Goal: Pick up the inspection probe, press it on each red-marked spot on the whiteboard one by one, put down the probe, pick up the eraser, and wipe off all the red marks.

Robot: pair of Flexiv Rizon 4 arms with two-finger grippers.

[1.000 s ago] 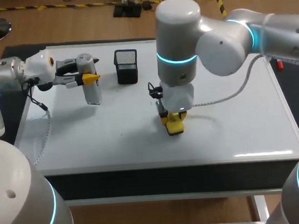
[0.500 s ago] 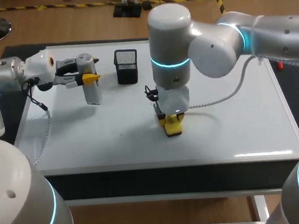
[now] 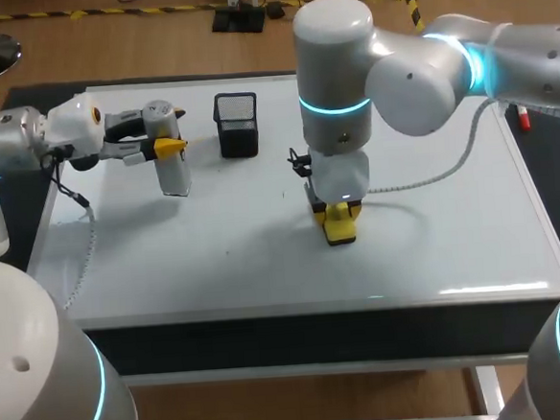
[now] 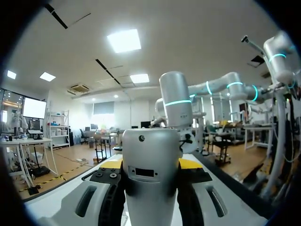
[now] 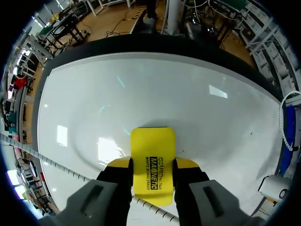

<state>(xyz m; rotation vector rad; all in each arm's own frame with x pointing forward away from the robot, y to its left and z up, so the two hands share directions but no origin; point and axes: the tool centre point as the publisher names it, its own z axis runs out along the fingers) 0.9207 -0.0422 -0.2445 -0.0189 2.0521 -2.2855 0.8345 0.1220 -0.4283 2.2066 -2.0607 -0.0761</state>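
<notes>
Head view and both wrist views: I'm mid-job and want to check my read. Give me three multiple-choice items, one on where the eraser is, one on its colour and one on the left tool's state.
1. Where is the eraser?
A. Near the middle of the whiteboard, in the right tool
B. Lying loose at the board's left edge
C. Off the table

2. What colour is the eraser?
A. Red
B. Yellow
C. Blue

3. What state is the left tool in?
A. Open and empty
B. Open, with something lying beside it
C. Shut on the probe

Answers: 1 A, since the head view shows it under the right arm at mid-board. 2 B, since its back is yellow in the right wrist view. 3 C, since both fingers press the probe's sides in the left wrist view.
</notes>
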